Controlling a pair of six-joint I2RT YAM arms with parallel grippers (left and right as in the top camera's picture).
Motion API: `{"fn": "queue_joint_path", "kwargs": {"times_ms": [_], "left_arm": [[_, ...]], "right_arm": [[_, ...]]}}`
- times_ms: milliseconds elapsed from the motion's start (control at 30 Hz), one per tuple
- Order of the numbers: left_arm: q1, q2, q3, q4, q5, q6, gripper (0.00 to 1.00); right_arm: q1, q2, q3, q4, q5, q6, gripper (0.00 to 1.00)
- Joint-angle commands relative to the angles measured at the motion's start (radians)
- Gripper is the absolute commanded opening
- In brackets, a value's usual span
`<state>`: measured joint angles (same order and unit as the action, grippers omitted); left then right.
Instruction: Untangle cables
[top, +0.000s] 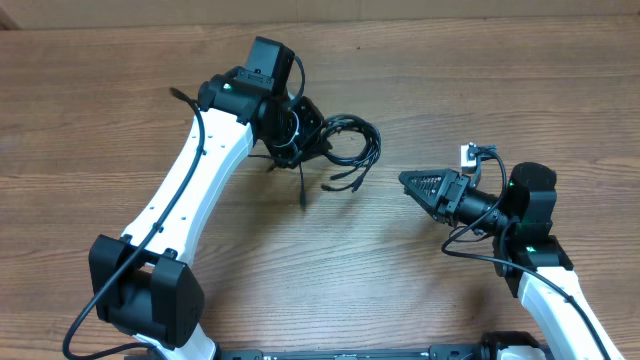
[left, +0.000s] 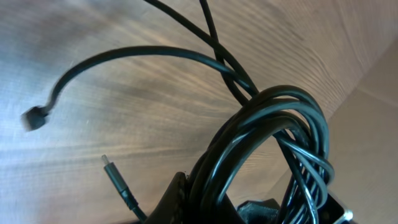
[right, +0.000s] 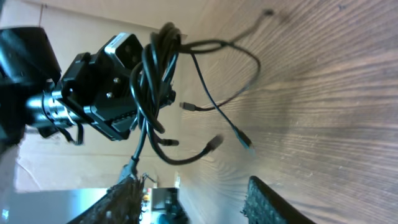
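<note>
A: What colours do you see on your thin, glossy flexible cables?
B: Black all over. You have one slim plug with a silver tip.
A: And underneath?
B: Your flat wooden table is warm brown, streaked with darker grain.
A: The machine?
B: Your long left arm has white links and black joints. The left gripper and right gripper are black.

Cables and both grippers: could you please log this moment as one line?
left gripper: shut on cables, loose ends dangling | right gripper: open, empty, apart from bundle | cables: looped together
</note>
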<state>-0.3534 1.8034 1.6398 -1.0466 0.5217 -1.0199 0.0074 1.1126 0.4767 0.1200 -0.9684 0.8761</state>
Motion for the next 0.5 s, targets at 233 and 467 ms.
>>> {"fn": "queue_joint_path", "kwargs": {"times_ms": [233,467], "left_arm": [[-0.030,0.008,-0.001,-0.002,-0.015,-0.056,0.04],[-0.080,0.008,-0.001,-0.007,-0.077,-0.050,0.04]], "right_arm": [[0.163,-0.004,0.022,0.089,0.165,-0.084,0.56],[0.270,-0.004,0.022,0.130,0.329,0.015,0.56]]}}
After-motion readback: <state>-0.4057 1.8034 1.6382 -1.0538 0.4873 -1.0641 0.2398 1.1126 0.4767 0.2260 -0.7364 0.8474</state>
